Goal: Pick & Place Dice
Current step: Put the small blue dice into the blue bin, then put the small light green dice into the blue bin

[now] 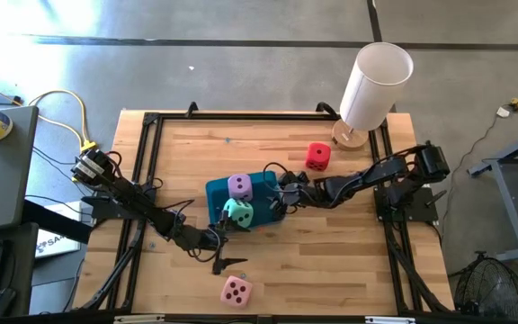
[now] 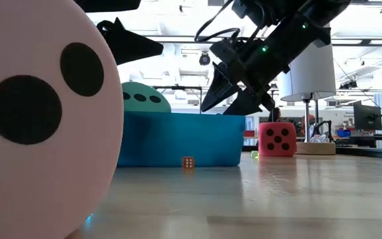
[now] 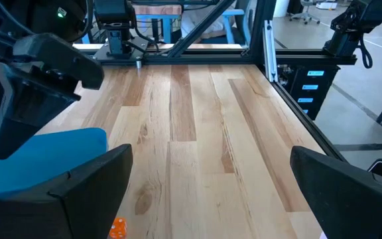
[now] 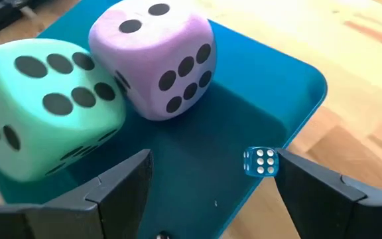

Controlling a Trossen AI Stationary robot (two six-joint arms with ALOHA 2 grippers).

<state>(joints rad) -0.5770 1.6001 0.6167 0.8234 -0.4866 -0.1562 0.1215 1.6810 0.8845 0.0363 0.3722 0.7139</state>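
Large soft dice: four.
- Lilac die (image 1: 239,185), one, inside the teal tray (image 1: 216,193); touching the mint die in the right wrist view.
- Mint green die (image 1: 238,213), one, in the same tray, beside the lilac one on the near side.
- Red die (image 1: 317,157), one, on the bare surface (image 1: 349,261) between the tray and the lamp.
- Pink die (image 1: 236,291), one, on the surface near the front edge, well apart from the tray.

Small dice: several, including these two. Translucent blue die (image 4: 260,161), one, on the tray floor near a corner; tiny orange die (image 2: 188,162), one, on the surface just in front of the tray wall.

Tray: one, teal, rectangular, mid-surface.

Lamp with white shade (image 1: 375,86): one, at the far right corner.

Tools: two.
- Left tool (image 1: 224,255): fingers spread wide, holding nothing, over the surface just in front of the tray.
- Right tool (image 1: 277,193): fingers parted, holding nothing, poised over the tray's right end, above the blue die.
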